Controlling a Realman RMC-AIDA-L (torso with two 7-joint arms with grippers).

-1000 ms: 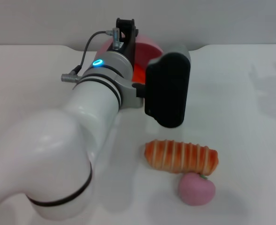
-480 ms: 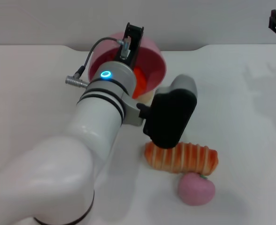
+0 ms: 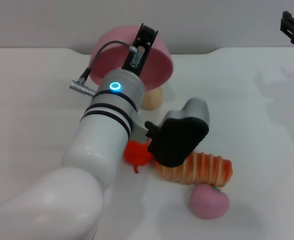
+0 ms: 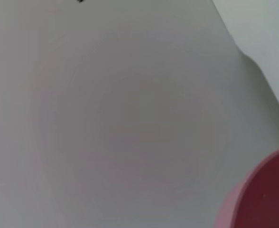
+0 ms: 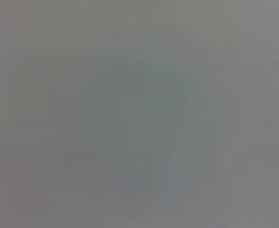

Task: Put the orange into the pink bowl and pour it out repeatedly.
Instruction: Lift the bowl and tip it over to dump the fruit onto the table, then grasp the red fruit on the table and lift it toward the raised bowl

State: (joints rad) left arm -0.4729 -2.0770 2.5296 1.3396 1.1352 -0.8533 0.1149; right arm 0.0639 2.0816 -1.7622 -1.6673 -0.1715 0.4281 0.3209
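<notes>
Since a second ago the left gripper, jaws clamped on the rim, has upended the pink bowl, dumping the orange onto the surface beside the striped bread; it may roll off.

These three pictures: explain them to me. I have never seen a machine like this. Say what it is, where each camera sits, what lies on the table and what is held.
It is a robot with two arms. The head view looks down from its head at a white table. The big white arm is its left one; its left gripper grips the rim of the pink bowl, tipped over on its side in the air. The orange lies on the table, outside the bowl, beside a striped bread. A pink fruit and a beige ball lie there too. The right gripper is parked at the far right. The left wrist view shows the bowl's edge over the table; the right wrist view shows nothing clear.
</notes>
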